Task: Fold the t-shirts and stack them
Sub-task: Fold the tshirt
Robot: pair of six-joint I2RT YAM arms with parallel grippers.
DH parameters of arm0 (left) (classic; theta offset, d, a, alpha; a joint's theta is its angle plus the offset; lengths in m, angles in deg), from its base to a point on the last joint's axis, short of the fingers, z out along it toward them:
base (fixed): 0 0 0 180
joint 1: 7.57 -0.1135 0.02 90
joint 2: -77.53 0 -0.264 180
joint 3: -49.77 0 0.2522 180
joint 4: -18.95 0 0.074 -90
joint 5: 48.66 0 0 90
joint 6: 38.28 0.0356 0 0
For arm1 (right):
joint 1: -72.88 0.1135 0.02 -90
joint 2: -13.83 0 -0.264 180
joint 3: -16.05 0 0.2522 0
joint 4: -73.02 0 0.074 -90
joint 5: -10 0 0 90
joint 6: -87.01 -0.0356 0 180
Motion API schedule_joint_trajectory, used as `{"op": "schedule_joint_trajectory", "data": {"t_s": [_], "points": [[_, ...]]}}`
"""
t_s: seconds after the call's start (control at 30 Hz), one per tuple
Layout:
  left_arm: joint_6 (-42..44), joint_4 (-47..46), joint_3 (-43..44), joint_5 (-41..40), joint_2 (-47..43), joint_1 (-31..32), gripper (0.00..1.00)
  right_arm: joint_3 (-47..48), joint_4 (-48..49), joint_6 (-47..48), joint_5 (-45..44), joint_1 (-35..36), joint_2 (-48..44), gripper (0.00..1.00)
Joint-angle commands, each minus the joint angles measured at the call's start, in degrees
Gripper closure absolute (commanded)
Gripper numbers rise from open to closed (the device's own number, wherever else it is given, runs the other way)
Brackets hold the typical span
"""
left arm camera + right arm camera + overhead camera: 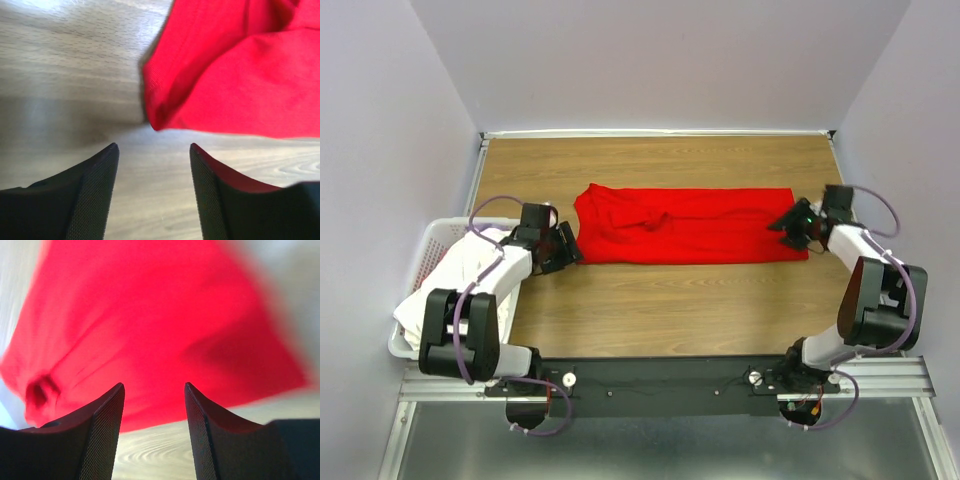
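On the table (650, 310), with the shirt (720, 235) lying as a long band and left fingers (95, 190) and right fingers (95, 435) spread apart at its ends: slide under both corners, pinch evenly, lift together, then fold flat.

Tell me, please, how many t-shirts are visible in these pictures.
1 for certain: the red t-shirt spread across the table. White cloth heaped in the basket at left may hide more; their number cannot be told.
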Motion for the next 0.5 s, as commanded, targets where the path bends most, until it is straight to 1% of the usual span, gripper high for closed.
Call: {"op": "schedule_joint_trajectory", "data": {"t_s": [0.0,0.03,0.07,0.1,0.13,0.17,0.2,0.23,0.27,0.3,0.33,0.37,0.4,0.43,0.47], "points": [[0.50,4.17,3.33,-2.11,-5.67,0.57,0.30,8.16,-3.38,7.55,-1.03,12.39,-1.69,0.41],[0.76,4.25,5.69,-2.63,-6.28,1.10,0.30,9.76,-4.16,10.17,-1.46,14.96,-1.16,0.41],[0.94,4.43,7.02,-2.99,-6.20,1.80,0.30,11.51,-4.60,11.59,-2.51,20.04,-0.45,0.41],[1.12,4.43,8.34,-3.60,-6.03,2.85,0.30,12.92,-4.78,13.17,-3.13,22.52,0.34,0.41],[1.21,4.34,10.88,-3.87,-4.98,5.21,0.31,15.98,-5.13,16.15,-3.66,24.81,2.08,0.39],[1.55,3.73,11.95,-4.04,-4.19,6.71,0.35,17.32,-5.39,17.48,-4.45,27.01,3.32,0.38],[1.65,3.47,12.91,-4.22,-3.13,7.94,0.38,18.63,-5.48,18.89,-4.54,30.86,4.55,0.38],[1.82,3.03,13.79,-4.13,-0.69,10.48,0.42,21.69,-5.75,21.60,-4.89,32.90,7.09,0.36],[1.91,2.42,15.28,-3.78,0.82,11.38,0.47,23.20,-6.01,23.02,-6.29,34.92,8.50,0.34],[2.17,1.89,15.90,-2.91,2.31,12.25,0.54,25.31,-6.36,24.60,-6.65,39.03,9.91,0.30],[2.52,0.75,16.78,-2.55,5.11,14.00,0.57,28.81,-7.23,27.83,-7.26,40.99,13.06,0.28],[2.70,0.39,17.23,-2.38,6.62,14.46,0.60,30.76,-7.59,29.26,-8.22,42.92,14.48,0.27],[3.22,0.04,17.49,-1.77,8.02,14.98,0.65,32.43,-7.77,30.58,-10.41,46.16,16.15,0.25],[3.32,-0.57,17.49,-1.76,10.82,15.34,0.66,34.10,-8.21,33.03,-11.13,47.58,17.64,0.22],[3.49,-1.27,17.49,-1.93,12.07,15.51,0.71,37.51,-8.47,33.83,-12.44,49.69,20.53,0.22]]}}
